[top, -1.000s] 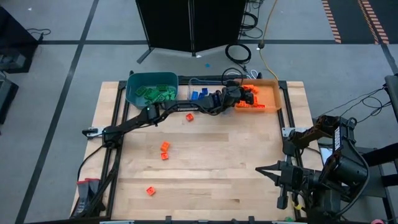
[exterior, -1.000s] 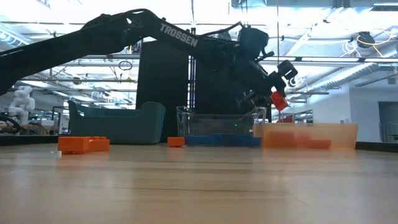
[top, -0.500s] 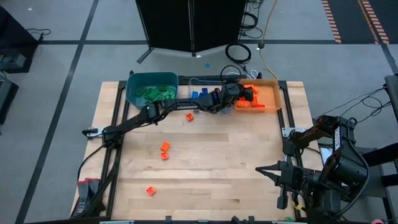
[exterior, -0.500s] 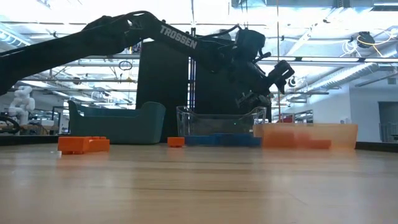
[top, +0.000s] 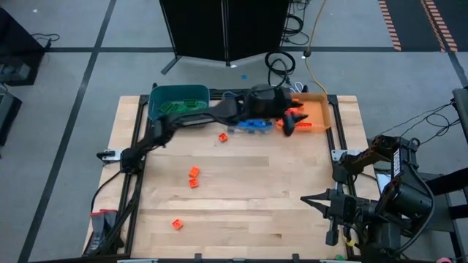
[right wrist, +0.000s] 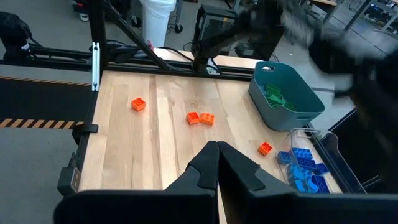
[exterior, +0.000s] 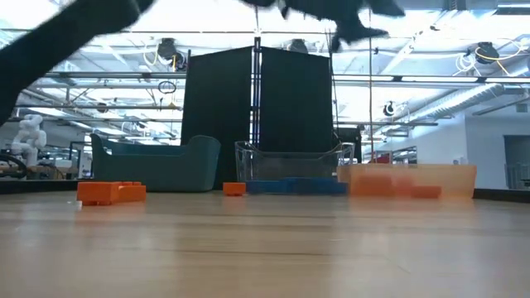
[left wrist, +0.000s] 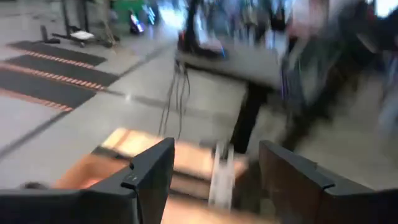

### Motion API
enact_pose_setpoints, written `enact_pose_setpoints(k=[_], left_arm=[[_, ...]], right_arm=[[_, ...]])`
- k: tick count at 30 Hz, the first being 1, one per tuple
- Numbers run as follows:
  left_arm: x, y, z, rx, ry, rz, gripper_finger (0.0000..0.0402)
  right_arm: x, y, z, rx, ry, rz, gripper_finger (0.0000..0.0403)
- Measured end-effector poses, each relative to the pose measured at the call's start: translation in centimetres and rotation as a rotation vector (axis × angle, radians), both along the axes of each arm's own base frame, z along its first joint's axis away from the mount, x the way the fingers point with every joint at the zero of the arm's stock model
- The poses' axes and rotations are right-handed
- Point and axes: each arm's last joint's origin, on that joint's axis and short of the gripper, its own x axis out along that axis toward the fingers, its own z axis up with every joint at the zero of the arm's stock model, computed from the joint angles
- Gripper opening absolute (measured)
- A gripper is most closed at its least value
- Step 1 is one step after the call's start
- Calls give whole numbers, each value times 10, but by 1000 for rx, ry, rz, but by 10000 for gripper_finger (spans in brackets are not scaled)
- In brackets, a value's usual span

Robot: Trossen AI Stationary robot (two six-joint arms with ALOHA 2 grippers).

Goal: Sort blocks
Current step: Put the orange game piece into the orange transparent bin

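Left gripper (top: 289, 126) is hanging high over the bins at 12 o'clock, fingers (left wrist: 152, 171) standing apart with nothing between them. It's sitting by the orange bin (top: 319, 109), probably because orange blocks (top: 194, 177) go there. Right gripper (right wrist: 217, 163) is parked off the table's 4 o'clock corner, pinched together, holding nothing. Four small studded plastic bricks are lying loose on the pale wood table (top: 248, 197), centre to 7 o'clock. Green ones are filling the teal bin (top: 178, 93), blue ones the clear bin (right wrist: 334, 163).
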Motion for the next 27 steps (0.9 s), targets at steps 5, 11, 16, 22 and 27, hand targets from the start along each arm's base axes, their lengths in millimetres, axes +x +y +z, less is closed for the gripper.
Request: enact_pose_setpoints(k=[5, 11, 16, 22, 27], left_arm=[[-51, -52, 35, 200, 344, -142, 233], [-115, -125, 39, 349, 814, -220, 233], [-143, -162, 15, 336, 1131, -153, 233], [-180, -192, -19, 302, 1257, -82, 233], [-237, -198, -55, 196, 1209, 128, 233]], right_arm=[[0, 0, 0, 3, -1, -1, 0], [0, -1, 1, -17, -24, -13, 0], [0, -1, 1, -24, -39, -22, 0], [1, 0, 2, -12, -47, -24, 0], [1, 0, 2, -12, -46, -22, 0]])
